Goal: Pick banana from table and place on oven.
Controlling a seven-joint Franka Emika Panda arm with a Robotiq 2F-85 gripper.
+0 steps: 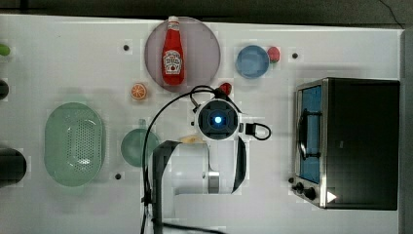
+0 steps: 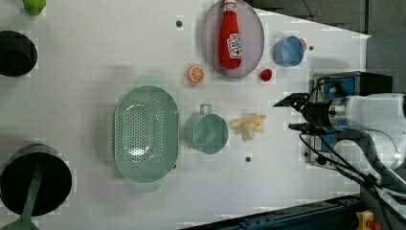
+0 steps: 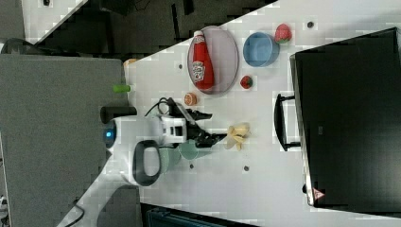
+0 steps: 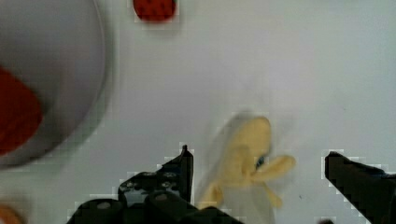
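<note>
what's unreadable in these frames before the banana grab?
- Banana: in the top view, mostly hidden under the arm.
- Banana: in the wrist view, motion-blurred; outline unclear.
- Ketchup bottle: cut off by the wrist view's edge.
- Open claw height above the table: cannot tell in the left view.
- Oven: largely blocked by the arm in the left view.

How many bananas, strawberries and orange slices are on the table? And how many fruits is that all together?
Banana: 1
Strawberries: 2
Orange slice: 1
Total: 4
</note>
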